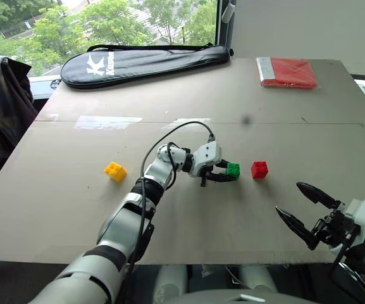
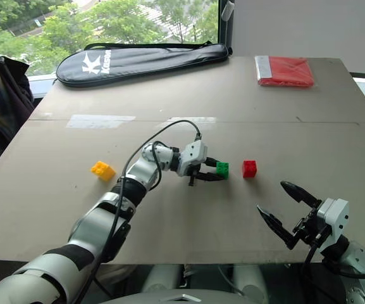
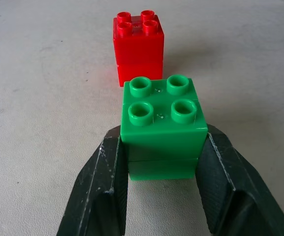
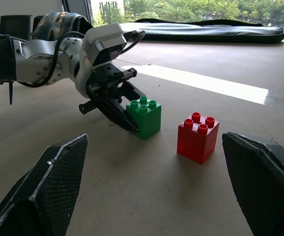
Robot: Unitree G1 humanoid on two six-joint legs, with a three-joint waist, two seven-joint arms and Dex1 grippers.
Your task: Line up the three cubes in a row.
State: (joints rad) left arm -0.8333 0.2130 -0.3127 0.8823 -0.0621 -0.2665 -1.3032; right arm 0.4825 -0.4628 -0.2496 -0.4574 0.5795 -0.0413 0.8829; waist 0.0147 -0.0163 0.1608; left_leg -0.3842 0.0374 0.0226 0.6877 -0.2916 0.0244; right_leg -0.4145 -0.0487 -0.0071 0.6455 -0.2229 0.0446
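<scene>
The green cube (image 1: 233,170) rests on the table with my left gripper (image 1: 226,173) shut on its sides; the black fingers (image 3: 105,182) clamp it in the left wrist view. Just to its right stands the red cube (image 1: 259,169), a small gap apart, also seen as the red cube (image 4: 197,136) in the right wrist view. The yellow cube (image 1: 115,171) sits alone far to the left. My right gripper (image 1: 307,210) hovers open near the table's front right edge, nothing between its fingers.
A black racket bag (image 1: 144,62) lies along the far edge. A flat red packet (image 1: 288,72) sits at the far right corner. Dark clothing (image 1: 2,104) hangs beside the table's left side.
</scene>
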